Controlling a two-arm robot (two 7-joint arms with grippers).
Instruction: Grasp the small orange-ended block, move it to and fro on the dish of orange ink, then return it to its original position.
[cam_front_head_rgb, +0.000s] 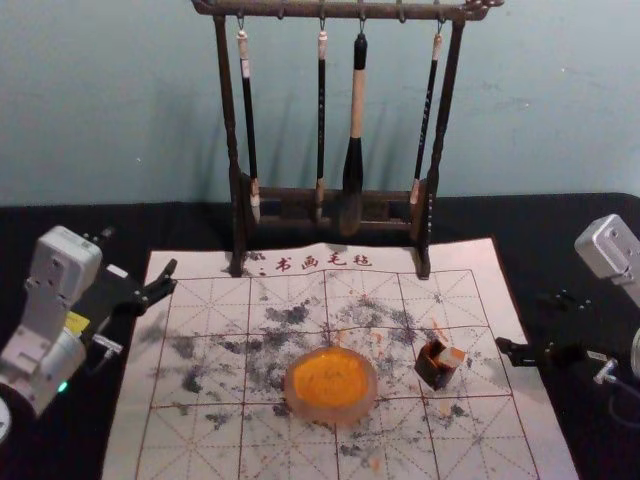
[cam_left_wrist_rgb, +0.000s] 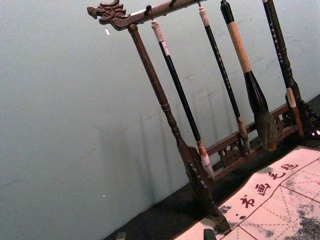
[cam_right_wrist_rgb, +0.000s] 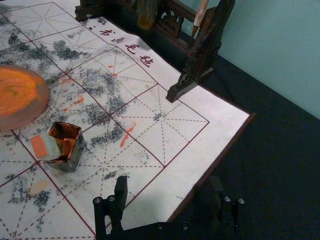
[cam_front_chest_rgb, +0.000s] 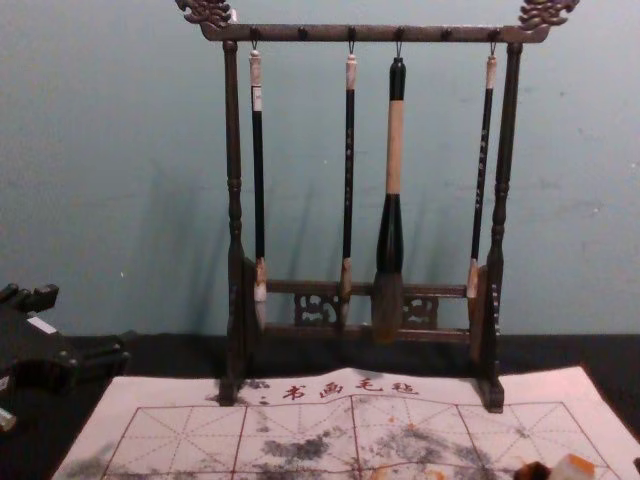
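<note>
The small pale block (cam_front_head_rgb: 453, 356) with an orange end leans out of a small dark square holder (cam_front_head_rgb: 436, 371), tilted; in the right wrist view the block (cam_right_wrist_rgb: 46, 146) rests across the rim of the holder (cam_right_wrist_rgb: 75, 159). To their left sits the round dish (cam_front_head_rgb: 330, 385) of orange ink. My right gripper (cam_front_head_rgb: 527, 322) is open to the right of the holder; in its wrist view, the gripper (cam_right_wrist_rgb: 169, 187) has nothing between its fingers. My left gripper (cam_front_head_rgb: 138, 255) is parked open at the mat's left edge, its fingertips low in its wrist view (cam_left_wrist_rgb: 165, 235).
A wooden rack (cam_front_head_rgb: 237, 215) with several hanging brushes (cam_front_head_rgb: 355, 130) stands at the back of the ink-stained mat (cam_front_head_rgb: 220, 440). Black cloth (cam_front_head_rgb: 60, 225) covers the table around the mat, with the wall behind it.
</note>
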